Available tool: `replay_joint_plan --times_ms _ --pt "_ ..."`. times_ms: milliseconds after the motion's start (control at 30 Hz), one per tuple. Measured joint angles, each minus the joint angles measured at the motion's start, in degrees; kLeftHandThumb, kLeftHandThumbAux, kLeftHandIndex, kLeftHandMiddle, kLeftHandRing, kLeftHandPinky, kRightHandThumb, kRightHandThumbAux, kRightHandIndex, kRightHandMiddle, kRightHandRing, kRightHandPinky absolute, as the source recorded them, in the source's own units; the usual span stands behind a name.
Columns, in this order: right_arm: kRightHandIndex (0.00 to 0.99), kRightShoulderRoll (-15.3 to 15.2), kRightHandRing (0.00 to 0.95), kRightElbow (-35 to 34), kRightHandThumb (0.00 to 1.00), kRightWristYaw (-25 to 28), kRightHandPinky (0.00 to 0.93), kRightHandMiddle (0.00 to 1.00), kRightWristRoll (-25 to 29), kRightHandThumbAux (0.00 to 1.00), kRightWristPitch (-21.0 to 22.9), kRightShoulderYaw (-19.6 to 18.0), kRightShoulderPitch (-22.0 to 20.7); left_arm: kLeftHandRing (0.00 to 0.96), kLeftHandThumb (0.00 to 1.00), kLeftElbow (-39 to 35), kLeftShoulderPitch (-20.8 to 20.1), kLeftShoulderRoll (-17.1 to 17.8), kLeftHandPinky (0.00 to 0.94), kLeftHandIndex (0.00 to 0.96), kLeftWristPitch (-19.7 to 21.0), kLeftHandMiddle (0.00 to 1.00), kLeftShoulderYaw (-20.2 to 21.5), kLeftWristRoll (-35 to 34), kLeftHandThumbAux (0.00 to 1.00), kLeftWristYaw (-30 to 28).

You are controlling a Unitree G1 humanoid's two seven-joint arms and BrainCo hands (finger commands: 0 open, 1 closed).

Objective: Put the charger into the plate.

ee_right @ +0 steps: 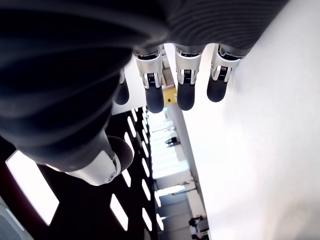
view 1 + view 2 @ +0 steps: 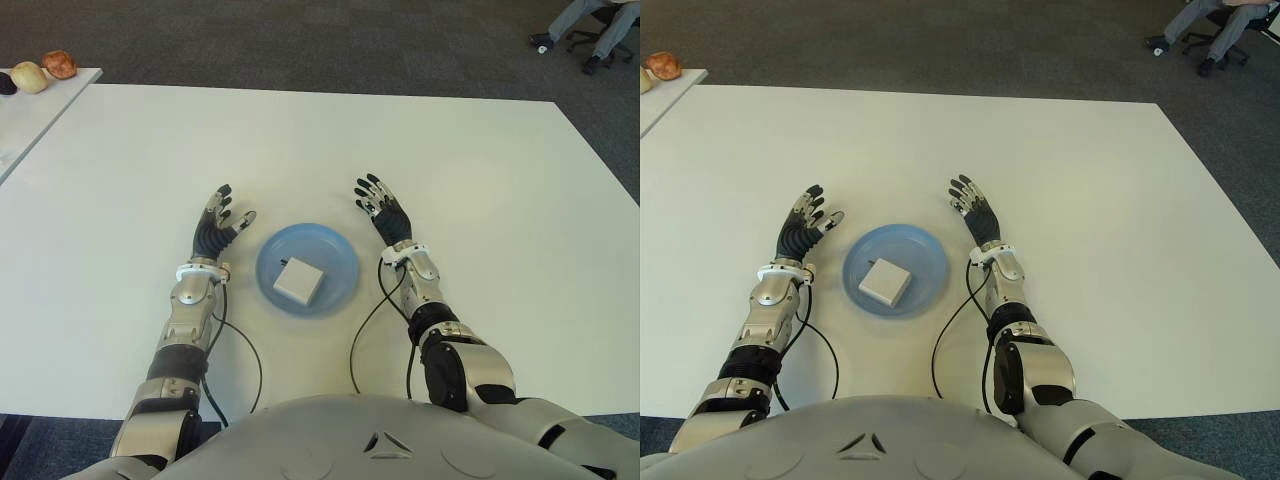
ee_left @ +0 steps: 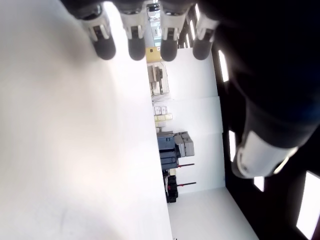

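Nearest in the left eye view is the robot's grey body, at the bottom edge. From it two arms reach out over the white counter (image 2: 480,170). The left hand (image 2: 218,225) shows just to the left of the blue plate (image 2: 340,262). Its fingers are spread wide and it holds nothing. The right hand (image 2: 383,213) shows just to the right of the plate, a bit farther up. It is spread wide too, and it is empty. The white charger (image 2: 299,280) lies flat inside the plate, near the middle. No hand touches it. Far off on the left, three round things (image 2: 36,71) sit on another white table. A person's legs (image 2: 598,22) show by a chair in the far right corner.

The right eye view shows the same scene: charger in the plate, a hand on each side.

The left wrist view shows straight fingertips (image 3: 136,47) above the bare counter, with nothing held.

The right wrist view shows straight fingertips (image 1: 185,95) too, and nothing between them.

The job looks done, since the charger is already in the plate. Nothing seems left to do but keep the hands away.
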Motion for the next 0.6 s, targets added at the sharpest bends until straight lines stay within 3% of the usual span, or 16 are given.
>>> replay_joint_plan --times_ms 267,600 --pt "0.091 0.0 0.113 -0.3 0.000 -0.2 0.067 0.157 0.0 0.629 0.0 0.0 0.4 0.000 0.000 11.1 -4.1 1.7 0.000 0.000 -7.7 0.000 -1.6 1.4 0.660 0.0" --pt "0.094 -0.2 0.113 -0.3 0.000 0.4 0.085 0.156 0.2 0.601 0.1 -0.1 0.6 0.000 0.000 16.6 -6.9 2.7 0.000 0.000 -10.6 0.000 -2.1 1.4 0.680 0.2"
